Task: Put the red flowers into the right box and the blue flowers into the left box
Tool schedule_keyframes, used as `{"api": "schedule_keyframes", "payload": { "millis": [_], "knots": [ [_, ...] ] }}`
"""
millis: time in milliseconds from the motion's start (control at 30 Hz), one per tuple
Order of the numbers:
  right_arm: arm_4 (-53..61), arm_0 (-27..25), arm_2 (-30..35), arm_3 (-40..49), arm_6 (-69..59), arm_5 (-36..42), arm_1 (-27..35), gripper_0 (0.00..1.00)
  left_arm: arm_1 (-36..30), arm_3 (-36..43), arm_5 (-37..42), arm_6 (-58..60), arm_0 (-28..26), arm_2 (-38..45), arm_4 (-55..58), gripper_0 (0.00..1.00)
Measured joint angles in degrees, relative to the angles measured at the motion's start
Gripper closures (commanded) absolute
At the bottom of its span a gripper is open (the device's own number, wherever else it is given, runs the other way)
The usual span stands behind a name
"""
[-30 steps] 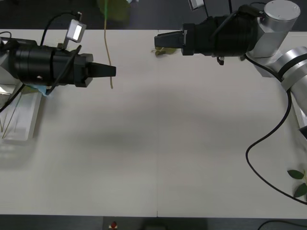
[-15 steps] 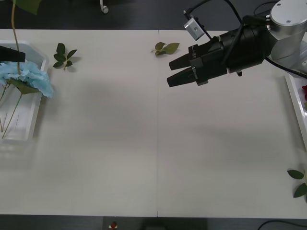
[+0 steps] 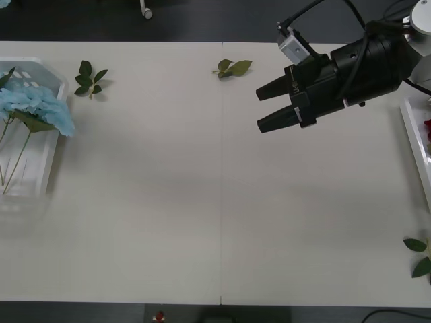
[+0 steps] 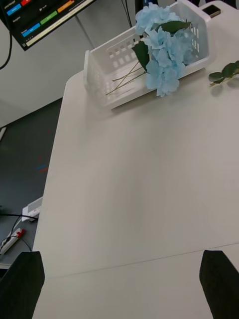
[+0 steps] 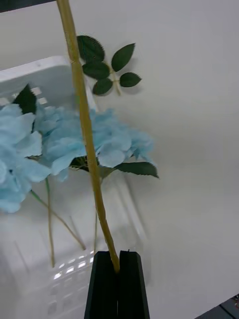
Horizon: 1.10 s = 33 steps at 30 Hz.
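A wide cream desk [image 3: 168, 222] with a thin seam down its middle stands on a dark grey floor [image 4: 25, 164]. Beyond its far edge a white caster [image 3: 146, 11] rests on the floor. A monitor [image 4: 45, 15] with coloured tiles hangs past one corner, before a pale wall [image 4: 35, 79].

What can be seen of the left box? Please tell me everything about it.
The left box is a shallow white tray of translucent-looking plastic with a raised rim and slotted walls. It stands flat at the table's left edge. Pale blue flowers lie in it, their blooms spilling over one rim and their thin stems along its floor. A loose leaf sprig lies on the table beside it, apart. Above it, the left gripper holds a tan stem, shut on it.
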<state>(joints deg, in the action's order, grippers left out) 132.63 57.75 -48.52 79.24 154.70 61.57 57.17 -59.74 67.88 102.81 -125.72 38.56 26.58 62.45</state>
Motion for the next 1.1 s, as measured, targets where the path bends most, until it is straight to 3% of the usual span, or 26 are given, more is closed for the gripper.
{"api": "schedule_keyframes", "payload": {
  "millis": [200, 500, 933, 1100],
  "knots": [
    [0.71, 0.02, -1.58, 6.99, 0.00, -4.18, 4.90, 0.09, -3.38, 0.00, -0.10, 1.19, -0.32, 0.00, -9.08, 1.00],
    [0.69, 0.02, -2.78, 7.49, 0.00, -4.08, 5.56, 0.09, -4.41, 0.03, -4.01, 5.07, -4.16, -0.42, -19.54, 1.00],
    [0.67, 0.02, -2.78, 7.49, 0.00, -3.20, 5.56, 0.09, -2.28, -0.10, -8.54, 6.40, -6.28, -10.13, -21.35, 1.00],
    [0.67, 0.02, -2.78, 7.50, 0.00, -3.20, 5.56, 0.09, -0.29, -3.62, -12.38, 6.41, -6.28, -13.54, -21.33, 1.00]
  ]
}}
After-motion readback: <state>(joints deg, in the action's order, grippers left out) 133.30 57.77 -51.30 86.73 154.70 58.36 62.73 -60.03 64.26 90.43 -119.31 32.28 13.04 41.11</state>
